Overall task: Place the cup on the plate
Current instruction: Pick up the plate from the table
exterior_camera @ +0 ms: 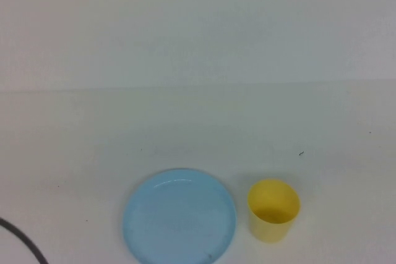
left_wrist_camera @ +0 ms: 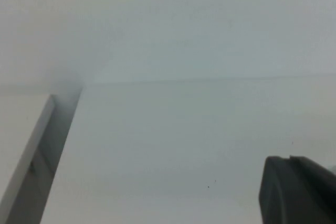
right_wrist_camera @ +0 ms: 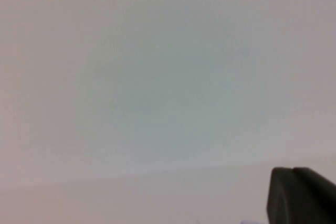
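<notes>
The yellow cup (exterior_camera: 273, 209) stands upright on the white table, near the front, just right of the light blue plate (exterior_camera: 179, 217). A small gap separates them and the plate is bare. Neither gripper shows in the high view. My left gripper (left_wrist_camera: 290, 159) shows only in the left wrist view, its two dark fingertips pressed together, empty, over bare table. My right gripper (right_wrist_camera: 293, 170) shows only in the right wrist view, fingertips likewise together and empty. Neither wrist view shows the cup or the plate.
A dark cable (exterior_camera: 23, 243) curves across the front left corner of the table. A pale rail or edge piece (left_wrist_camera: 37, 153) runs beside the table in the left wrist view. A small dark speck (exterior_camera: 301, 153) lies behind the cup.
</notes>
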